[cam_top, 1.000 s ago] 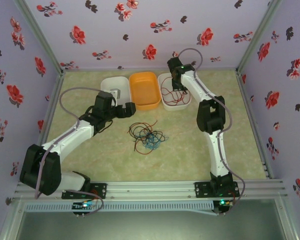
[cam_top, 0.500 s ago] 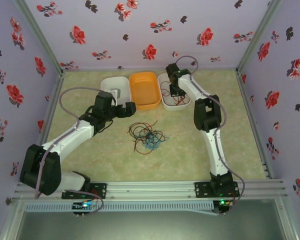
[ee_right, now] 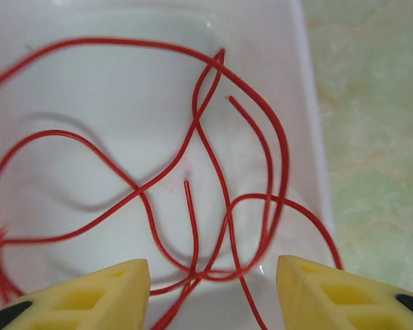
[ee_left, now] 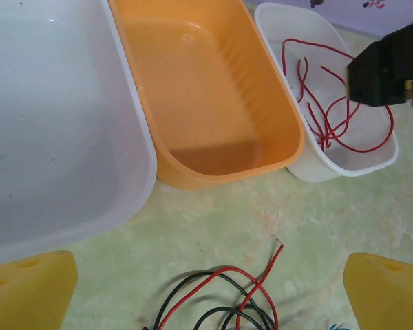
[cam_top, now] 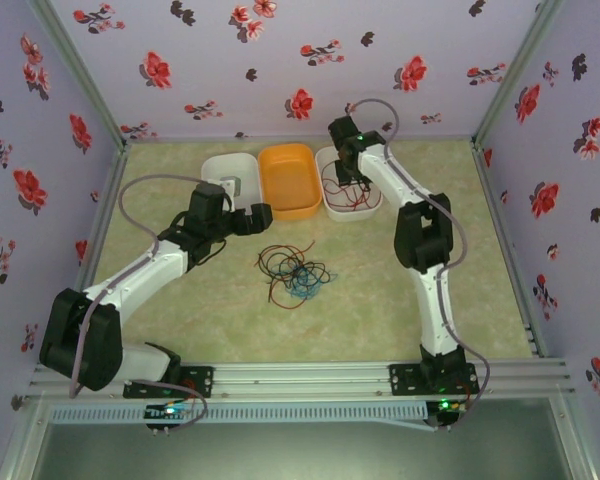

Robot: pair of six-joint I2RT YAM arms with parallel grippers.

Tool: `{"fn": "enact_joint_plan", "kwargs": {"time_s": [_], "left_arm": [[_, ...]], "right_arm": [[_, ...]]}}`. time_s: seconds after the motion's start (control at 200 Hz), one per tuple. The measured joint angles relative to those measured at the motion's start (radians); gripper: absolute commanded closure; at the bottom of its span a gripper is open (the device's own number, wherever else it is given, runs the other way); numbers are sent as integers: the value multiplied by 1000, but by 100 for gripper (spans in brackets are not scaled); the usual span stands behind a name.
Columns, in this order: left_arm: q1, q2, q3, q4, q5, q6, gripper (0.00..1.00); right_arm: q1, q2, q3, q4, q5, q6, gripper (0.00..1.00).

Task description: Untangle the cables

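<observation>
We now open our right gripper (ee_right: 213,282), freeing the red cable (ee_left: 323,141) into the upper-right white bin (ee_left: 323,169); the centre tangle (cam_top: 295,272) awaits our open left gripper (ee_left: 206,289).

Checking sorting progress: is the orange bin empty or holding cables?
Empty: the orange bin has a bare floor in the left wrist view.

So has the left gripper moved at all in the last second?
No. The left gripper still sits just short of the orange bin's near-left corner, same as before.
</observation>
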Motion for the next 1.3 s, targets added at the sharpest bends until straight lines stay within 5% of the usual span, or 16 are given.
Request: {"fn": "enact_joint_plan", "kwargs": {"time_s": [0.26,0.6,1.3], "left_arm": [[0,0,0,5,0,-7,0],[39,4,-5,-27,-27,-84,0],[78,-41,-174,-61,-39,-188,0]], "right_arm": [[24,-247,-222,93,11,30,46],[101,-468,-582,306,-198,98,51],[315,-230,-610,259,-147,317,55]]}}
